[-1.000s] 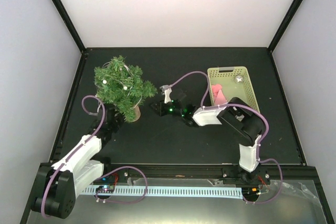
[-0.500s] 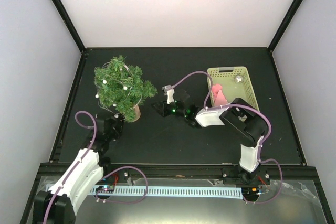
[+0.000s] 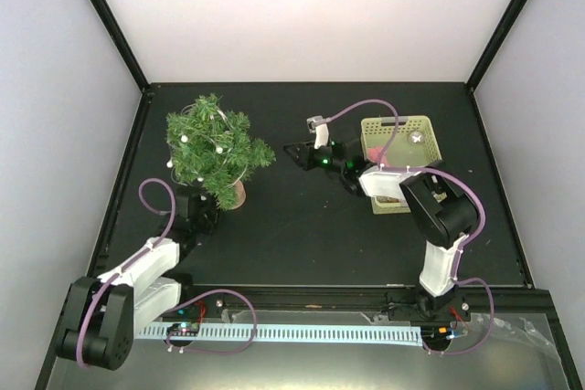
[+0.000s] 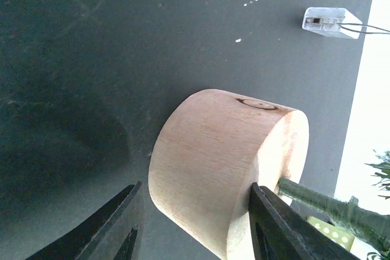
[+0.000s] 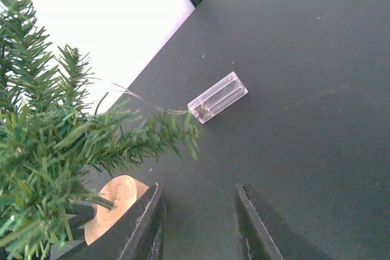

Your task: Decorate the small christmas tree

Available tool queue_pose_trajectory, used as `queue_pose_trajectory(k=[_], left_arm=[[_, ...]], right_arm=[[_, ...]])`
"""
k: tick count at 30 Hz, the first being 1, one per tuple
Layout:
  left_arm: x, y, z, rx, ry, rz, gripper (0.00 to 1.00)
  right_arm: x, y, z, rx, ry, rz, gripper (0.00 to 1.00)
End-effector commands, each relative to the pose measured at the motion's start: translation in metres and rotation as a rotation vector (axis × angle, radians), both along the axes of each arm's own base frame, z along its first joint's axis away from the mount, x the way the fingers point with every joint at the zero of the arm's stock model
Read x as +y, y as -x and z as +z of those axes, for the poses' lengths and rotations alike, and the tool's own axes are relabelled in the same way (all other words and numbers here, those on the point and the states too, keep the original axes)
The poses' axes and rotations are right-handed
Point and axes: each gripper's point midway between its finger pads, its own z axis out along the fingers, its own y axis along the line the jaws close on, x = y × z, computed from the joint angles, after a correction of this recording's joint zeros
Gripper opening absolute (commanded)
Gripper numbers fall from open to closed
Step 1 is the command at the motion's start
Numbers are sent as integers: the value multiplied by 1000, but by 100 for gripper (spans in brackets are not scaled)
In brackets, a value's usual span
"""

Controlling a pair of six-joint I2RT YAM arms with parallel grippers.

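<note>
The small christmas tree (image 3: 218, 145) stands at the left of the black table on its light-wood disc base (image 3: 234, 195). A thin wire string with small white lights (image 3: 183, 139) hangs in its branches. My left gripper (image 3: 215, 208) is low at the base. In the left wrist view its open jaws (image 4: 195, 187) straddle the wooden disc (image 4: 225, 162); the right finger touches the disc's edge and the left finger stands apart. My right gripper (image 3: 291, 150) is open and empty, right of the tree. In its view (image 5: 199, 187) it points at the branches (image 5: 55, 144).
A clear plastic battery box (image 5: 217, 97) on the wire lies on the table behind the tree, and it also shows in the left wrist view (image 4: 331, 22). A pale green lattice basket (image 3: 399, 125) with a silver ornament (image 3: 417, 137) stands at the right, its near end under my right arm.
My right arm has swung from the table's middle toward the back, and now lies across the basket's near end. My left gripper has stayed low by the tree's base.
</note>
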Motion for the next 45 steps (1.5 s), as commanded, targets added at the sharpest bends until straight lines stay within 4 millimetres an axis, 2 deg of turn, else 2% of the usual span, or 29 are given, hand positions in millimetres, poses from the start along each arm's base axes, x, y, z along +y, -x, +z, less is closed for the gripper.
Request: queue_pose_trajectory(k=[1,7,10,13,15,16,18,19,23,26,30,36,41,45], left_arm=[[15,-20,12,-66,-95,19,47],[49,-37,23,-60,-245,39,46],[57,-47,20,-33,-261,6,46],[59,-54,16,-9,-230,-37,46],[60,-59,16,-8,-209,-66,46],[62,-59,17,-4,-212,-65,46],[66,-60,20,-12,-224,-56,46],[68,-60,22,-20,-232,-49,47],[80,-61,23,-25,-208,23,48],[78,-65,23,-36,-147,25,46],[77,-64,26,-53,-138,29,47],[81,-58,31,-50,-129,42,48],[70,-53,35,-56,-81,9,48],[67,-45,32,-48,-70,0,48]], right_arm=[[5,-5,21,-85,9,66,34],[24,-18,28,-253,85,228,36],[29,-29,30,-336,125,322,38],[32,-52,33,-346,177,328,42],[34,-76,30,-278,216,293,42],[38,-93,44,-255,211,258,42],[44,-114,39,-128,199,200,42],[48,-121,26,-50,186,182,42],[62,-141,9,131,49,86,41],[72,-152,1,182,-22,25,42],[89,-160,-8,209,-39,-27,49],[127,-157,-13,156,-65,-12,58],[140,-163,-20,116,-93,-40,61],[155,-160,-34,135,-123,-41,64]])
